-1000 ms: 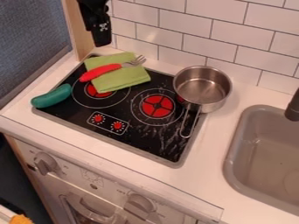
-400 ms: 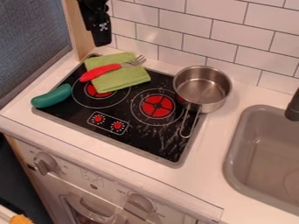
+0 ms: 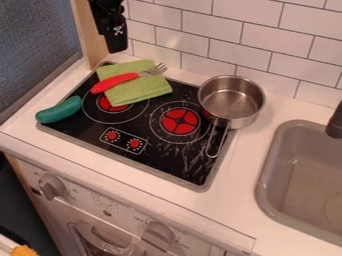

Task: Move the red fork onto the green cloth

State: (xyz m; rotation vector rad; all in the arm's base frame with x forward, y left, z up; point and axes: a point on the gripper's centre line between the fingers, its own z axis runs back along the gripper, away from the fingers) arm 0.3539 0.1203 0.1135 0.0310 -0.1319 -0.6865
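At the upper left, my black gripper hangs above the back left of the stove, higher than the cloth and apart from it. The green cloth lies folded over the rear left burner. Across it rests the red fork, its metal tines pointing to the upper right and its red handle end reaching a little past the cloth's left edge. Nothing touches the fork but the cloth beneath it.
A metal pot stands on the stove's right rear part, handle toward the front. A teal toy vegetable lies at the stove's left edge. The grey sink is at the right, and a tiled wall rises behind.
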